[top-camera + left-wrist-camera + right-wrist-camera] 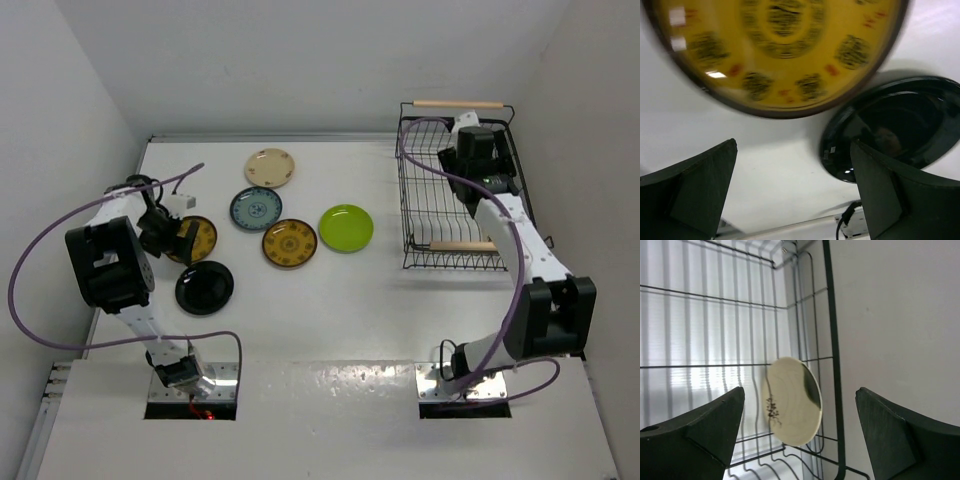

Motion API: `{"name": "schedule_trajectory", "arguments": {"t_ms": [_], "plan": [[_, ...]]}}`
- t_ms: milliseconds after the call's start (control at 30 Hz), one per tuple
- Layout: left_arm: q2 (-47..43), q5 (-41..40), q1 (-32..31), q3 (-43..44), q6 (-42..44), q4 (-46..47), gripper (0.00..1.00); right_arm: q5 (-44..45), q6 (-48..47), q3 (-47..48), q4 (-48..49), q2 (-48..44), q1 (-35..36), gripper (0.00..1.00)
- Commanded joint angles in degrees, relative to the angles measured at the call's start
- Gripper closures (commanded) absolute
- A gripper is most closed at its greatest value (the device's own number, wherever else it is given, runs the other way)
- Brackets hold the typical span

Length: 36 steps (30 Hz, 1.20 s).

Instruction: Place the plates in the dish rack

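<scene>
Left gripper (793,150) held apart above brown-and-yellow plate (780,50) and black plate (900,125) at left, right gripper (800,390) spread over dish rack (432,205) at far right, cream plate (790,400) stood on edge inside.

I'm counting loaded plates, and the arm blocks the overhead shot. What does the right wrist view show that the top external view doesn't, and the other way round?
Right wrist only: a cream round plate with a dark patch, standing on edge inside the black wire dish rack. Top external only: six round plates on the white table, including a lime green plate and a black plate, plus the rack's wooden rod handles. Both: the rack and the right gripper.
</scene>
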Motion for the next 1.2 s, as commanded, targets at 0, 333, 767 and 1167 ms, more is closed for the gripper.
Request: {"name": "schedule_trajectory", "arguments": {"t_ms": [0, 333, 767, 1167], "plan": [[1.7, 9.0, 0.3, -2.2, 5.1, -5.6, 0.00, -1.6, 3.3, 2.5, -3.4, -4.3, 3.1, 0.09], [7.5, 4.8, 0.3, -7.0, 2.1, 0.7, 0.25, -4.2, 6.5, -3.3, -2.7, -14.3, 12.0, 0.09], [3.5, 14.1, -1.4, -0.3, 4.8, -7.0, 1.00, -15.0, 11.9, -4.9, -7.7, -16.7, 20.6, 0.09], [-2.3, 32.5, -15.0, 25.5, 6.0, -13.2, 1.00, -46.6, 24.6, 1.7, 1.2, -4.9, 31.9, 0.10]]}}
